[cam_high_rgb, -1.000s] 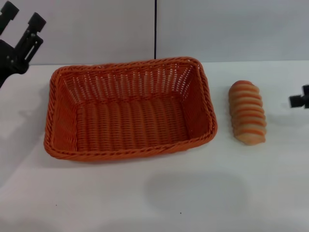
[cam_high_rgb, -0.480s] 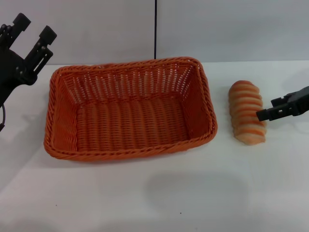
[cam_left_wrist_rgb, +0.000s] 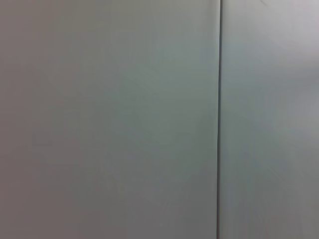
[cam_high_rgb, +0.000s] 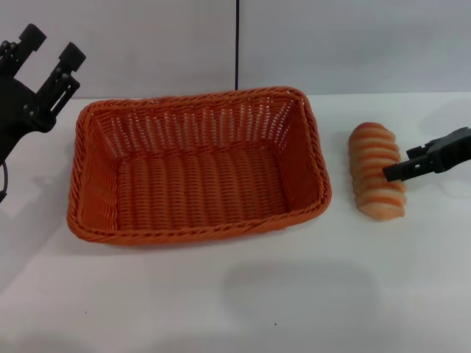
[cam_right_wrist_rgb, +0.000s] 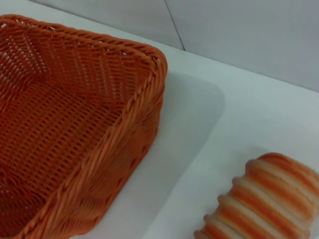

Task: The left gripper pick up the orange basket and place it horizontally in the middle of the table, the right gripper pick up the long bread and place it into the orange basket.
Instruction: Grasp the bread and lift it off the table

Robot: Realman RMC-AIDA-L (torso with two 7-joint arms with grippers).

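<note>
The orange basket (cam_high_rgb: pixel 199 232) lies lengthwise in the middle of the white table (cam_high_rgb: pixel 294 294), and nothing is inside it. The long bread (cam_high_rgb: pixel 370 156), striped orange-brown and cream, rests on the table just to the basket's right. My right gripper (cam_high_rgb: pixel 391 173) reaches in from the right edge, its tip at the loaf's right side near the middle. My left gripper (cam_high_rgb: pixel 51 44) hangs open above the table beyond the basket's far left corner, with nothing between its fingers. The right wrist view shows the basket (cam_right_wrist_rgb: pixel 124 149) corner and one end of the bread (cam_right_wrist_rgb: pixel 264 199).
A pale wall with a dark vertical seam (cam_high_rgb: pixel 237 44) runs behind the table; the left wrist view shows only that wall and seam (cam_left_wrist_rgb: pixel 219 119). Bare tabletop lies in front of the basket and around the loaf.
My right gripper has come in from the right edge up to the bread's side. My left gripper sank a little and shifted right, then held still. Basket and bread have not moved.
</note>
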